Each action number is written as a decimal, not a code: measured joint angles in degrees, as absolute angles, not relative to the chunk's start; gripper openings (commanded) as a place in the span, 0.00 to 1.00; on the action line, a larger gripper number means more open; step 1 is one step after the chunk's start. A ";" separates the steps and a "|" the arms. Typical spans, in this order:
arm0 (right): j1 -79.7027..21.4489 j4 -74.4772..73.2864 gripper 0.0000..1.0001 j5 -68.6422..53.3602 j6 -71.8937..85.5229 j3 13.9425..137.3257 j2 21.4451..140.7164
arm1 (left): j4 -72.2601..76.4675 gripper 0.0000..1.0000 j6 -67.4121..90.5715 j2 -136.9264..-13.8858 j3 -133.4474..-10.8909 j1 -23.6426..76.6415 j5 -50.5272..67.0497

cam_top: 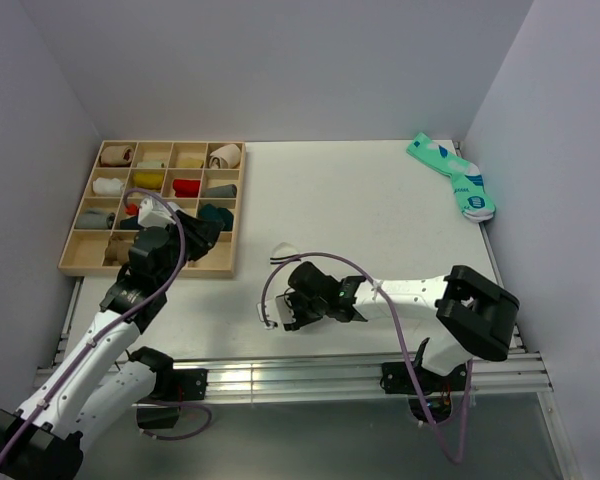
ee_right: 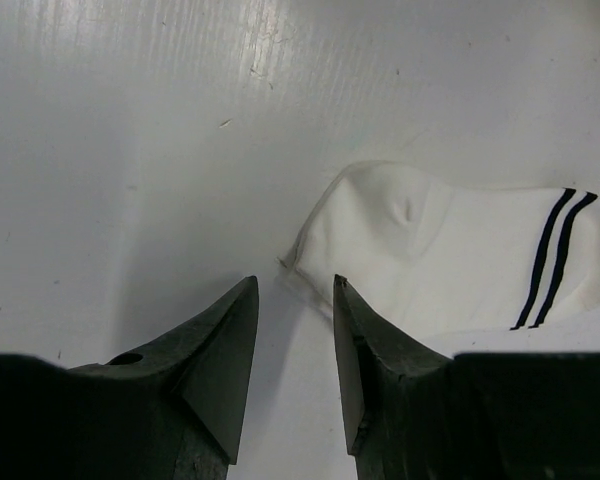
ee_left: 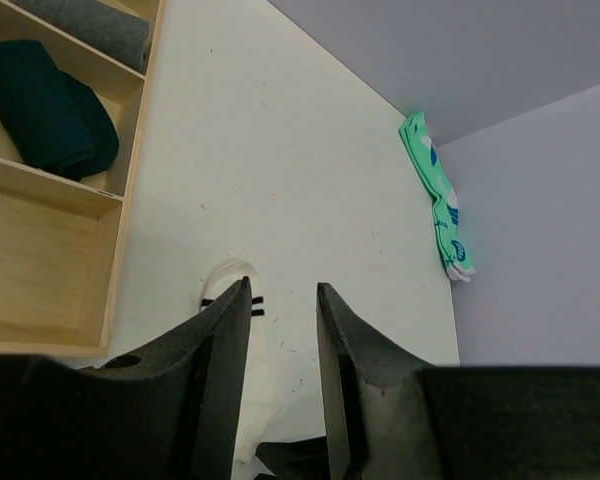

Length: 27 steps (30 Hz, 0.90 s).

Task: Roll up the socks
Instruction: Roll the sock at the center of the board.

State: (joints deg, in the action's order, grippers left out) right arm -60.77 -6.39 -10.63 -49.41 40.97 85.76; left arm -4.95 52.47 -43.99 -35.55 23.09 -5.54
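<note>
White striped sock point(ee_right: 450, 250) flat on table point(ee_right: 130, 120), just beyond right gripper point(ee_right: 295, 285) tips; jaws parted, empty. Left gripper point(ee_left: 283, 290) parted, empty too.

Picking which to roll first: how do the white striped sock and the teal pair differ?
The white sock has two dark stripes; the teal pair carries white-blue marks. The white sock lies just ahead of the right gripper; the teal pair sits in the far right corner. Both lie unrolled.

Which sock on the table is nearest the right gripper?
The white sock with dark stripes, just ahead of the right gripper; the teal pair lies far away.
</note>
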 measured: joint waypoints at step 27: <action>-60.84 -5.98 0.41 -9.50 -52.95 45.36 92.47 | -3.77 0.40 50.28 -45.52 -34.54 21.37 -1.32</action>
State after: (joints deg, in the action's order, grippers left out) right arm -60.84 -5.98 -9.50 -52.95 45.36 92.47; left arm -3.77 50.28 -45.52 -34.54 21.37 -1.32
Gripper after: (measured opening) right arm 0.412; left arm 0.392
